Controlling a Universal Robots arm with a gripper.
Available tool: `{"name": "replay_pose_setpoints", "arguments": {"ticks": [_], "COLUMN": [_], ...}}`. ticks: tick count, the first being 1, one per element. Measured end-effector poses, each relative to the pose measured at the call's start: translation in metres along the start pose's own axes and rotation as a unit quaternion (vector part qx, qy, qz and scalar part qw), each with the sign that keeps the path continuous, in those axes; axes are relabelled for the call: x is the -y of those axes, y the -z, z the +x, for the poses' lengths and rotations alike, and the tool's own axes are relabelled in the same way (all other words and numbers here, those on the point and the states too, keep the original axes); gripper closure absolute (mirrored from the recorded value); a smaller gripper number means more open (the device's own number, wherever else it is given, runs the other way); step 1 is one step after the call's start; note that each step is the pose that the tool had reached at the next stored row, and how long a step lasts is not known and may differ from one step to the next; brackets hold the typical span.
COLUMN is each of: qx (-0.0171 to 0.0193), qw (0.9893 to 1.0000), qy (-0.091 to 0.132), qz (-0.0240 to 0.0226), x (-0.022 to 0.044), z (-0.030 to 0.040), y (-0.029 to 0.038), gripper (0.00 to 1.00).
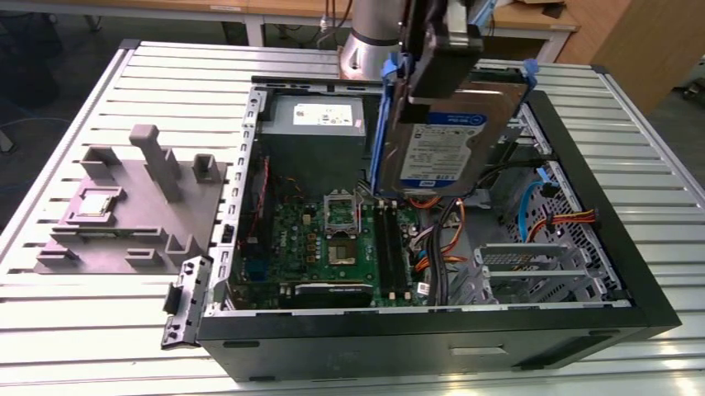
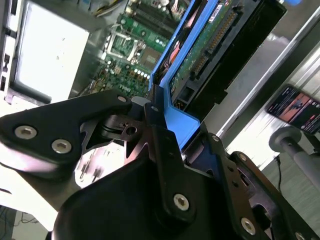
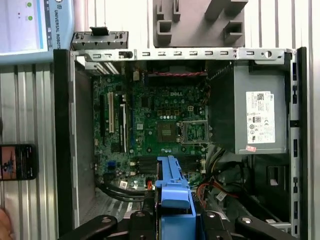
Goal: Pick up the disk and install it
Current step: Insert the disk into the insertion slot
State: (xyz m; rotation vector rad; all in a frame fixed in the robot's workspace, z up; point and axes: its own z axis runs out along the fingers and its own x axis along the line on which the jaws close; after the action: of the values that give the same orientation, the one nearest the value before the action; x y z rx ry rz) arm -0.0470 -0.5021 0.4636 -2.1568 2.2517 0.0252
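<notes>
nearest in the exterior view, your slatted table (image 1: 99, 346) carried the open computer case (image 1: 441, 334), its black wall towards the camera. a grey fixture block (image 1: 132, 198) stood beside the case on the exterior view's left. inside the case the green motherboard (image 1: 330, 239) lay flat. a bare metal drive cage (image 1: 529, 264) sat to the exterior view's right of it, with cables (image 1: 447, 243) running between them. above the board you had the disk (image 1: 447, 144) hanging in the air. it stood nearly on edge, label side towards the camera, its lower end well above the board and apart from the cage. your gripper (image 1: 438, 87) had its fingers (image 2: 160, 132) clenched on the blue frame (image 3: 172, 192) at the disk's upper end. in the second wrist view the disk's circuit-board side showed. farther back, the grey power supply (image 1: 314, 124) sat in the case's far corner, beside the disk's edge.
</notes>
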Motion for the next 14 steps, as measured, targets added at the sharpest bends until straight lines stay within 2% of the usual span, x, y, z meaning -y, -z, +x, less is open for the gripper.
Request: {"name": "replay_pose_setpoints", "arguments": {"ticks": [2,4,7,11,14], "qx": [0.0000,0.0000,0.0000,0.0000,0.0001], "qw": [1.0000,1.0000,1.0000,1.0000,1.0000], "qy": [0.000,0.000,0.000,0.000,0.000], "qz": [0.0000,0.0000,0.0000,0.0000,0.0000], "x": [0.0071,0.0107,0.0119,0.0127,0.0156], "z": [0.0008,0.0021,0.0081,0.0201,0.0267], "y": [-0.0005,-0.0008,-0.0008,-0.0008,-0.0011], "gripper": [0.63,0.63,0.63,0.63,0.63]}}
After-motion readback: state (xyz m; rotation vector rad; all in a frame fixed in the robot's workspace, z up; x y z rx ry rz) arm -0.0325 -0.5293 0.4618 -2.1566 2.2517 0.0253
